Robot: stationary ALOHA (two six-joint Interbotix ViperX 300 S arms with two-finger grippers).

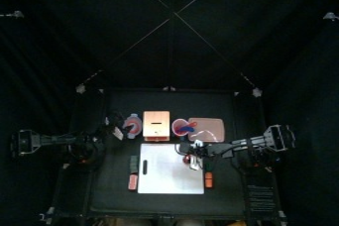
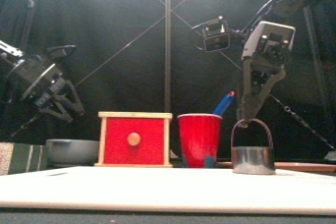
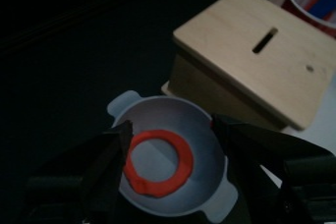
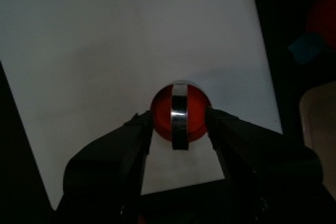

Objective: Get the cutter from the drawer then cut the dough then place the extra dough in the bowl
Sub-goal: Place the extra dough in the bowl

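Front view showed the right gripper (image 2: 250, 113) open around the wire handle of the cutter (image 2: 252, 159), which stood on the white cutting board (image 2: 132, 184). The left gripper (image 3: 184, 169), jaws spread, hung over the bowl (image 3: 132, 105) holding a red dough ring (image 3: 136, 164).

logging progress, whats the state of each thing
pale wooden box's red drawer: shut
blue-grey two-handled bowl: holds red dough ring
round metal wire-handled cutter: upright on white cutting board
right end effector: open around cutter's handle
left end effector: open above bowl
red cup: holds blue toy knife
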